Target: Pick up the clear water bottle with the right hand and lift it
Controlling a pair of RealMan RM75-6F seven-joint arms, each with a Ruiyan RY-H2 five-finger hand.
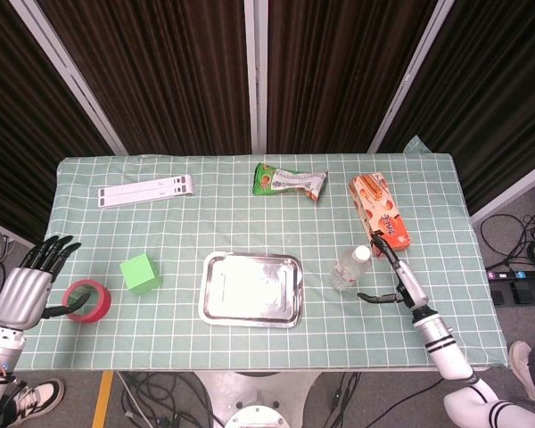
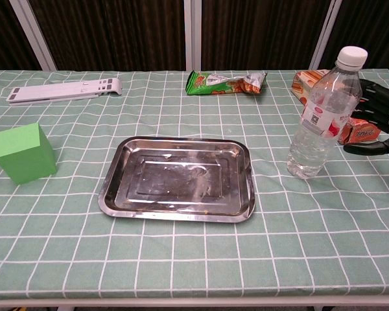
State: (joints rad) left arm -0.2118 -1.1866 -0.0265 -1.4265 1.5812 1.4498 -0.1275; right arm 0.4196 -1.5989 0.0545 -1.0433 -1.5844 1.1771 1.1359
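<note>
The clear water bottle (image 1: pixel 349 267) (image 2: pixel 324 113) with a white cap stands upright on the green checked cloth, right of the metal tray (image 1: pixel 252 288) (image 2: pixel 179 178). My right hand (image 1: pixel 394 274) (image 2: pixel 380 123) hovers just right of the bottle, fingers spread, thumb pointing toward it, a small gap between them; it holds nothing. My left hand (image 1: pixel 27 287) hangs off the table's left edge beside a red tape roll (image 1: pixel 86 300), fingers apart and empty.
An orange snack box (image 1: pixel 379 213) (image 2: pixel 347 115) lies behind the bottle. A green snack packet (image 1: pixel 289 181) (image 2: pixel 224 82) lies at the back centre, a white stand (image 1: pixel 146 191) (image 2: pixel 63 89) at the back left, a green cube (image 1: pixel 140 273) (image 2: pixel 24 153) left of the tray.
</note>
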